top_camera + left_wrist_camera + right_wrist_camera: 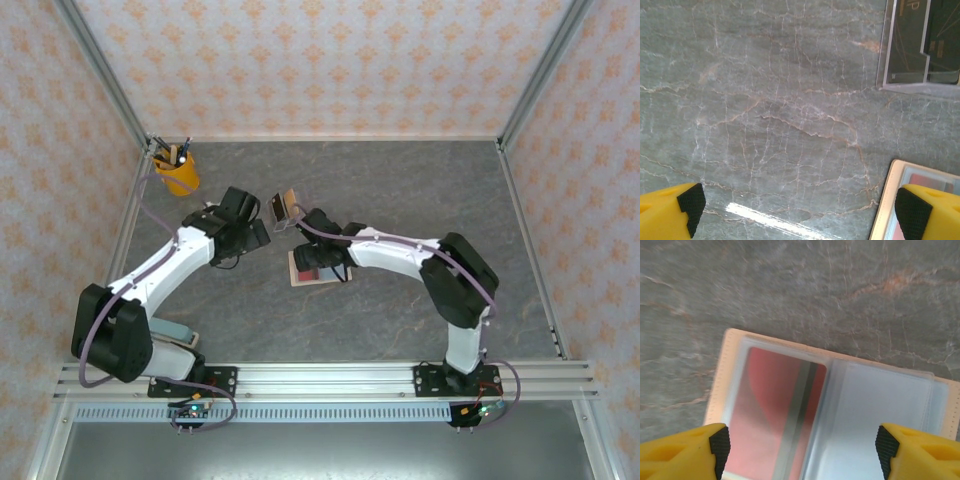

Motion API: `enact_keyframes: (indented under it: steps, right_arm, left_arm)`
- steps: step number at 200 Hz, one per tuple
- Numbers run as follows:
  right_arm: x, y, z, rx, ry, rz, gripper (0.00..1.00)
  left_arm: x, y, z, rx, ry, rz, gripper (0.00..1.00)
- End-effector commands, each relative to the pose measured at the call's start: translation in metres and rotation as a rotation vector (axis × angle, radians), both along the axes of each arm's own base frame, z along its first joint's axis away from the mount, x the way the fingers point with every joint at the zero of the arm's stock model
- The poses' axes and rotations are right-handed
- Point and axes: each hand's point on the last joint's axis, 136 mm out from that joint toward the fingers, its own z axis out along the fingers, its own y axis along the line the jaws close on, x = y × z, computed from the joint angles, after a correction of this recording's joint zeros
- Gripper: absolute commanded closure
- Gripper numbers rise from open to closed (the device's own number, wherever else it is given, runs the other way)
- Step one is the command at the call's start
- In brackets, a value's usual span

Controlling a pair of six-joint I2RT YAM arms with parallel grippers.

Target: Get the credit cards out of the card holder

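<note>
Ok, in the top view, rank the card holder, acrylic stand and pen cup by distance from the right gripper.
1. Card holder, directly beneath the right gripper.
2. Acrylic stand, a little behind it, to its left.
3. Pen cup, far back-left corner.

The tan leather-like card holder (719, 385) and its dark red plastic card (765, 405) run off the right wrist view's bottom edge.

Card (775, 405) in card holder (720, 375), stand (905, 47) behind.
</note>
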Motion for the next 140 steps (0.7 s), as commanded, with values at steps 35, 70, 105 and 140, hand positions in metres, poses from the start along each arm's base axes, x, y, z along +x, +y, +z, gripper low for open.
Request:
enact_keyframes:
  steps: [35,70,105,140]
  right_arm:
    - [-0.004,-0.025,-0.022,-0.179,0.044,-0.006,0.23]
    - [-0.007,-0.032,-0.037,-0.229,0.075,-0.014,0.24]
    - [-0.008,-0.037,-0.045,-0.228,0.102,-0.031,0.3]
    - [-0.01,-0.042,-0.049,-0.18,0.146,-0.051,0.39]
  left_arm:
    - [0.001,-0.021,-0.015,-0.137,-0.034,-0.018,0.0]
    - [0.003,-0.036,-0.022,-0.211,-0.035,-0.049,0.02]
    - [0.003,-0.058,-0.029,-0.271,-0.019,-0.095,0.1]
    - [0.006,-0.086,-0.034,-0.329,-0.008,-0.158,0.27]
